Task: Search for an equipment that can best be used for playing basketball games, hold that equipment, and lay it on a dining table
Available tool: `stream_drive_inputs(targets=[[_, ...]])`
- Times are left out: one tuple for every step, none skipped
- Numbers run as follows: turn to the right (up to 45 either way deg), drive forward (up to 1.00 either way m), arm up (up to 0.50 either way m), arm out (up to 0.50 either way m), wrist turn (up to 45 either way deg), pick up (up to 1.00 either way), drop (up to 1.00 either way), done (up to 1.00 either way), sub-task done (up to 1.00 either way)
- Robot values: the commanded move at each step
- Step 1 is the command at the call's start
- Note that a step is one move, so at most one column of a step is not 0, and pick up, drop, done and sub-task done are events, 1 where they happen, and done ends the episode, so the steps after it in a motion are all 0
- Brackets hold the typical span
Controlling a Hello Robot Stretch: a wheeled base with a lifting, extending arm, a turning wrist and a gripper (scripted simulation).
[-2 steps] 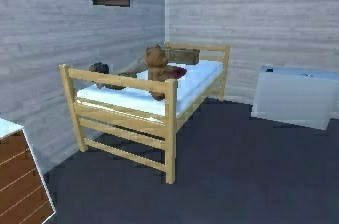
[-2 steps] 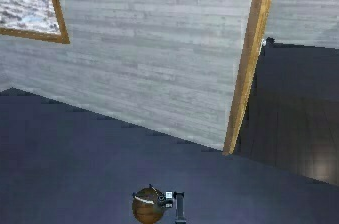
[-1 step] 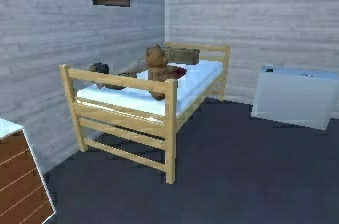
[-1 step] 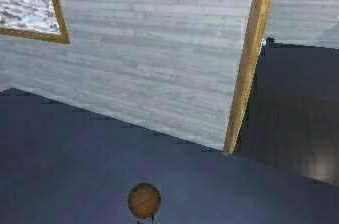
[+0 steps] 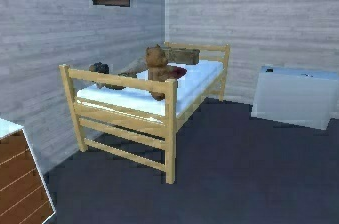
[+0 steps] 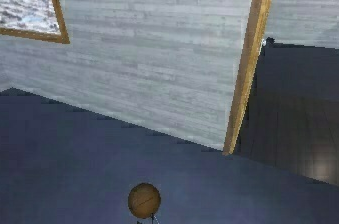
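Flooring of dark blue-grey [image 5: 247,170] spreads across the room in both views, closed in by walls of pale grey planks [image 6: 147,60]. In the forward view, a light wooden bed [image 5: 127,112] with slatted rails and a white mattress stands in the corner, its long side against the wall at the view's left. In the arm side view, a tall wooden door frame [image 6: 245,75] rises right of the middle, with a darker, glossy floor beyond it. In the forward view, a white box-like unit [image 5: 295,97] sits on the floor by the far wall, near the bed's head end. A brown dresser with a white top [image 5: 7,170] fills that view's lower left corner. A wood-framed window [image 6: 22,18] shows in the arm side view's upper left corner. A brown teddy bear [image 5: 158,66] sits upright on the mattress, with a brown cushion-like shape [image 5: 183,54] just behind it and a small dark object [image 5: 99,70] lying farther toward the foot of the bed. The basketball [image 6: 143,200], a small orange-brown ball, looks held up by my gripper at the bottom middle of the arm side view, well apart from the wall and the door frame. Whether my jaws are apart or together, I cannot tell.
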Motion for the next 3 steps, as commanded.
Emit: stream_drive_inputs(targets=[[0.0, 0.00, 0.10, 0.00, 0.0, 0.00, 0.00, 0.00, 0.00], [0.0, 0.00, 0.50, 0.00, 0.0, 0.00, 0.00, 0.00, 0.00], [0.0, 0.00, 0.40, 0.00, 0.0, 0.00, 0.00, 0.00, 0.00]])
